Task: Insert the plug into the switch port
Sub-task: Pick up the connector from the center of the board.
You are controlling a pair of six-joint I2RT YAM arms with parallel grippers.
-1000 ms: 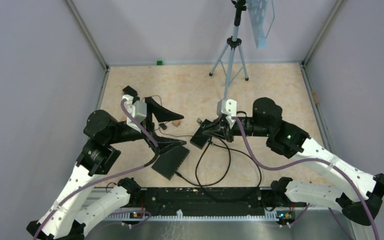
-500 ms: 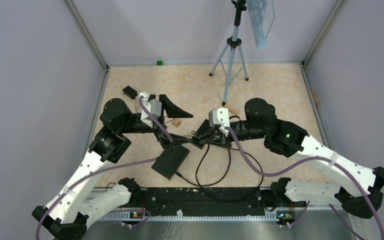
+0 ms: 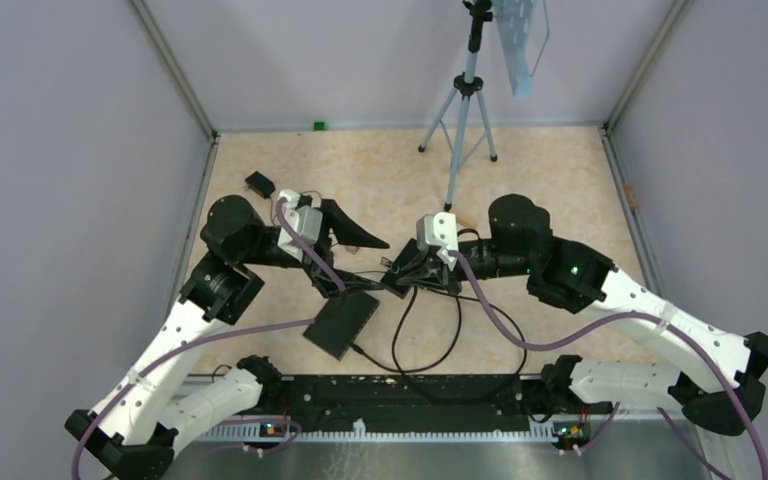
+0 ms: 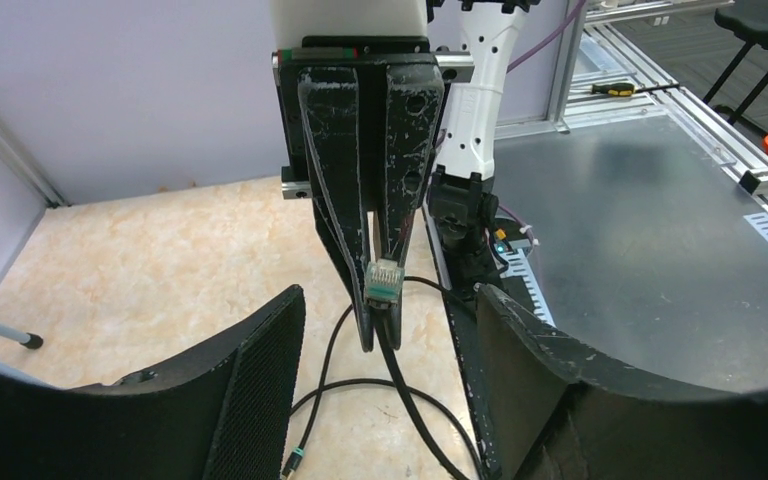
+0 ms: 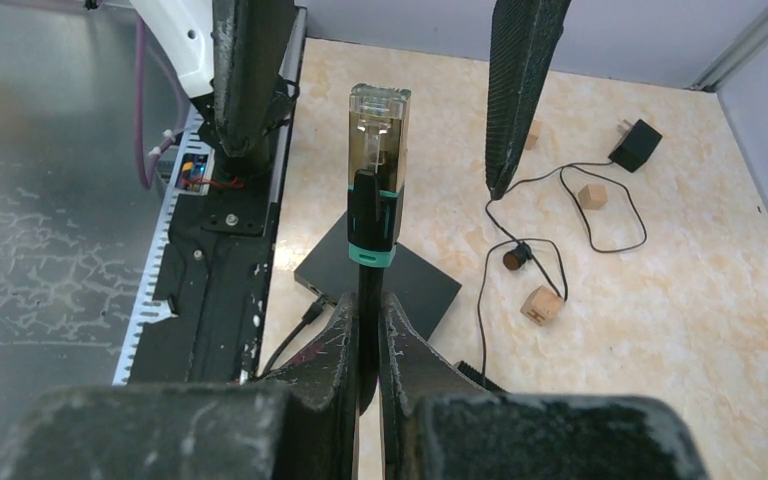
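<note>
The black switch (image 3: 342, 322) lies flat on the floor near the front edge, with a cable in its near side; it also shows in the right wrist view (image 5: 400, 285). My right gripper (image 3: 394, 272) is shut on the black cable (image 5: 367, 300) just behind the clear, teal-collared plug (image 5: 378, 140), which points toward the left gripper. In the left wrist view the plug (image 4: 385, 279) sits between the right gripper's fingers (image 4: 345, 200). My left gripper (image 3: 365, 265) is open and empty, its fingers (image 4: 220, 400) spread on either side of the plug. The plug is above and right of the switch.
A camera tripod (image 3: 465, 100) stands at the back. Wooden cubes (image 5: 542, 303), a thin earphone wire (image 5: 560, 240) and a black adapter (image 5: 635, 145) lie on the floor behind the switch. Loops of black cable (image 3: 430, 340) lie between the arms. The black base rail (image 3: 410, 390) runs along the front.
The left arm swung right and its open gripper came up to the plug. The right gripper moved left with the plug. Since half a second ago both shifted only slightly.
</note>
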